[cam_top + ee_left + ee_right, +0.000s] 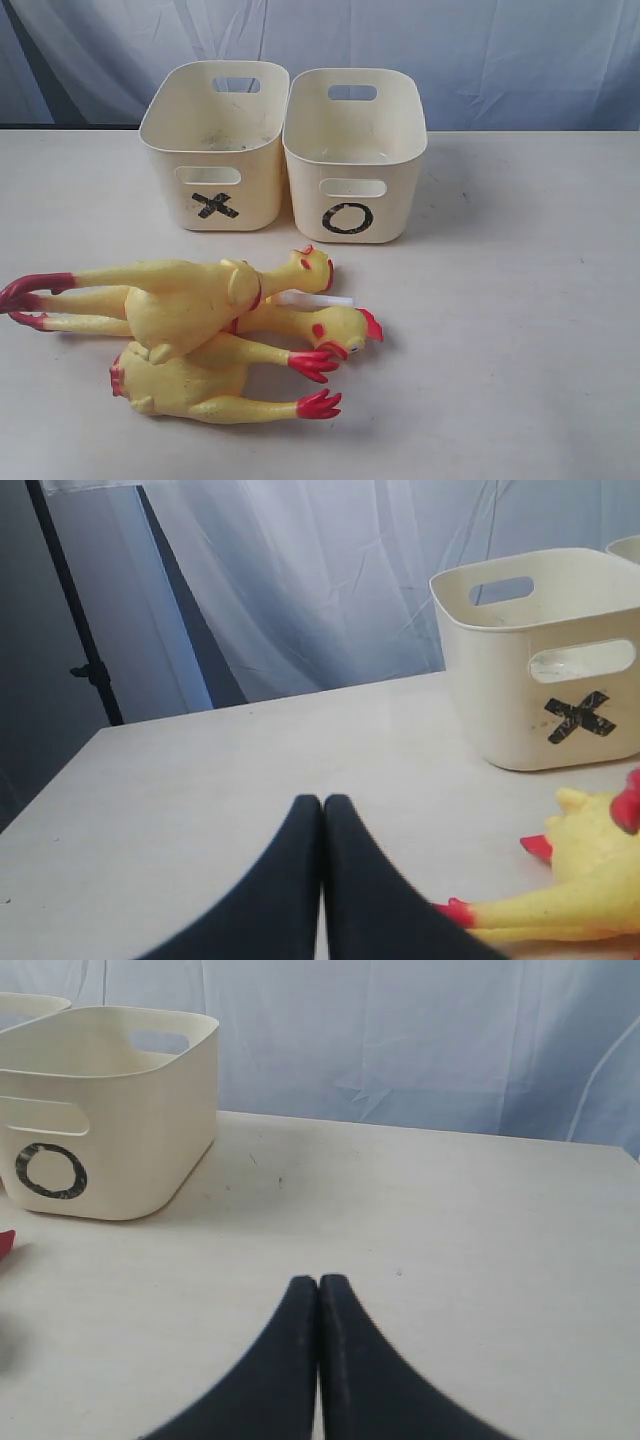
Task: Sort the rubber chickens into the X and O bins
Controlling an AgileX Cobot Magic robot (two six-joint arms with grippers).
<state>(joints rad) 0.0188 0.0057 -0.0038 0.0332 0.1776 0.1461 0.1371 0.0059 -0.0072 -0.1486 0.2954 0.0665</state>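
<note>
Rubber chickens (180, 305) heaped on the pale table (520, 330), just in front of the X bin (255, 190) and O bin (400, 190), touching neither. Top one on its side, red feet to the left, head toward the O bin. Beneath it another head with a red comb; in front, one with feet to the right. Bins upright, just beside each other, interiors bare cream plastic. Grippers seen from the wrists only: left gripper (322, 802) with fingers pressed together, well apart from the chickens and the X bin; right gripper (318, 1282) likewise closed tight over bare tabletop, O bin well apart. Dark stand pole (70, 630) in the left wrist view alone.
</note>
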